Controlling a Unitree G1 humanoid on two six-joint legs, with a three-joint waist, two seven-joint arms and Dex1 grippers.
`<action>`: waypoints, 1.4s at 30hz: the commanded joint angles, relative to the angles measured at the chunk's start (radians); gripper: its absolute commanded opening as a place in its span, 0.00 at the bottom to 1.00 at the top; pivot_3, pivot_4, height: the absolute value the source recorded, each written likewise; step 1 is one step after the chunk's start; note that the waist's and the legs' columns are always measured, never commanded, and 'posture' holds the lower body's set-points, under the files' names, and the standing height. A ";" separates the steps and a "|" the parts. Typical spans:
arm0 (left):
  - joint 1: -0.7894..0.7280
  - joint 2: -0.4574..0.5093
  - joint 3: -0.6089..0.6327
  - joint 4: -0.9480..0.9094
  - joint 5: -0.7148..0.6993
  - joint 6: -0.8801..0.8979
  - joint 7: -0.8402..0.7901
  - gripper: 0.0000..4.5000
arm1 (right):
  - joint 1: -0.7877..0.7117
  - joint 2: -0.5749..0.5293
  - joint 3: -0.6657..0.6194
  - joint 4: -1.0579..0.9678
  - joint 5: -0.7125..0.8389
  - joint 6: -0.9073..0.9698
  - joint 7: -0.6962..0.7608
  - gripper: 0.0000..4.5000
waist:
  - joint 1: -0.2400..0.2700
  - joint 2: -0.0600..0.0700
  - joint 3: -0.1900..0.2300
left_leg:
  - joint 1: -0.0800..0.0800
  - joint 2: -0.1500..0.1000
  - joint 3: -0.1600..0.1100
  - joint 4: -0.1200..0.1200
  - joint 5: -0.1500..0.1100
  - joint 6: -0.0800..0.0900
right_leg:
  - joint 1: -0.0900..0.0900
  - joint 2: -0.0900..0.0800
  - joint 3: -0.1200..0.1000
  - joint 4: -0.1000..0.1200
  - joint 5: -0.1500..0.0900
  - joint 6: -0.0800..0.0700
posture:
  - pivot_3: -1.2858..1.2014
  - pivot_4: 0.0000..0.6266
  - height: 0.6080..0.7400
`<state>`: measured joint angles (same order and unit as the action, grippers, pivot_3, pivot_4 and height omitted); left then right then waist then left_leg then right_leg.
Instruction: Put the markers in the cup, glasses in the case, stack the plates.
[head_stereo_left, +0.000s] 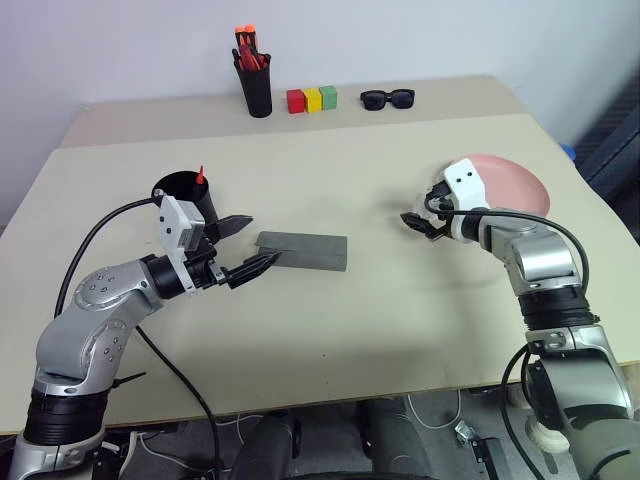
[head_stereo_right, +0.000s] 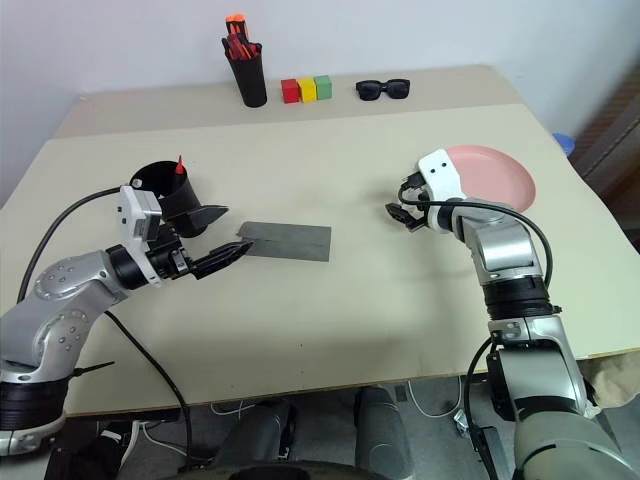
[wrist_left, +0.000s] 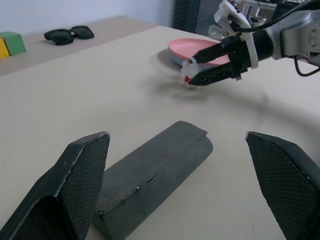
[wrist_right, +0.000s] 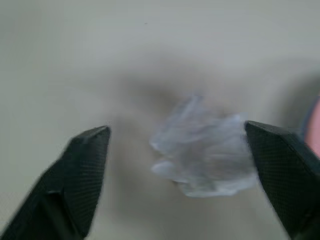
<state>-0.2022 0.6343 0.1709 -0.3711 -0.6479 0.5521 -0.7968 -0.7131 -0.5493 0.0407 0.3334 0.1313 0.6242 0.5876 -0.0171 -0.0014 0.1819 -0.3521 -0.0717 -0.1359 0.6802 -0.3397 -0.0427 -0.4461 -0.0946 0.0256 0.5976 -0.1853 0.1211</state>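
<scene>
- One grey case (head_stereo_left: 303, 251) lies shut near the middle of the table (head_stereo_left: 330, 340) — I take it as my landmark.
- Left gripper (head_stereo_left: 252, 245): one, hovering at the case's left end, its two black fingers (wrist_left: 75, 175) spread wide apart with nothing between them; the nearer finger tip comes right up to the case's corner.
- One black cup (head_stereo_left: 186, 196) stands just left of the case, behind that gripper. One red marker (head_stereo_left: 201, 175) tip pokes up out of it; I cannot make out a second marker there.
- Right gripper (head_stereo_left: 418, 225): one, well to the right of the case and just off the table. From the left wrist's view, its fingers look nearly closed around a small crumpled clear scrap (wrist_left: 188, 67) with a spot of red; from its own wrist, they stand apart either side of that scrap — I cannot tell whether it is gripped.
- Plates: the pink plate (head_stereo_left: 510, 185) sits far right of the case, on a blue plate (wrist_left: 175, 54) whose edge peeks out beneath — two, stacked.
- Beyond the case, at the far edge: one black pen pot (head_stereo_left: 255, 88) of red-orange pens, three blocks (head_stereo_left: 312, 99) (red, yellow, green) and one pair of black sunglasses (head_stereo_left: 387, 98).
</scene>
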 joint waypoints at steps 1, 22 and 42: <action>0.004 0.011 0.025 -0.051 -0.019 0.003 0.012 1.00 | -0.026 0.006 0.011 0.038 -0.032 -0.061 -0.005 0.61 | 0.000 0.000 0.000 | 0.000 0.000 0.000 0.000 0.000 0.000 | 0.000 0.000 0.000 0.000 0.000 0.000 | 0.52 0.24 1.00; 0.005 0.008 0.040 -0.054 -0.039 0.009 0.043 1.00 | -0.203 -0.080 -0.167 0.266 -0.017 -0.177 -0.085 0.01 | 0.002 0.000 0.000 | -0.001 0.000 0.000 0.000 0.000 0.000 | 0.000 0.000 0.000 -0.002 0.001 0.000 | 0.52 0.24 1.00; 0.158 0.068 0.205 -0.144 -0.052 0.016 0.080 1.00 | -0.077 0.069 -0.150 -0.157 0.340 -0.067 0.309 0.98 | -0.008 0.001 0.001 | -0.001 0.001 -0.002 0.000 0.000 0.000 | 0.000 0.000 -0.001 -0.001 0.001 0.000 | 0.52 0.24 1.00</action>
<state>-0.0638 0.6852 0.3180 -0.4832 -0.6990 0.5984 -0.7100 -0.8397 -0.4867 -0.1266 0.2873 0.3984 0.5169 0.8272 -0.0248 -0.0002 0.1825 -0.3531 -0.0710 -0.1383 0.6799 -0.3404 -0.0420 -0.4461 -0.0942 0.0246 0.5967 -0.1846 0.1210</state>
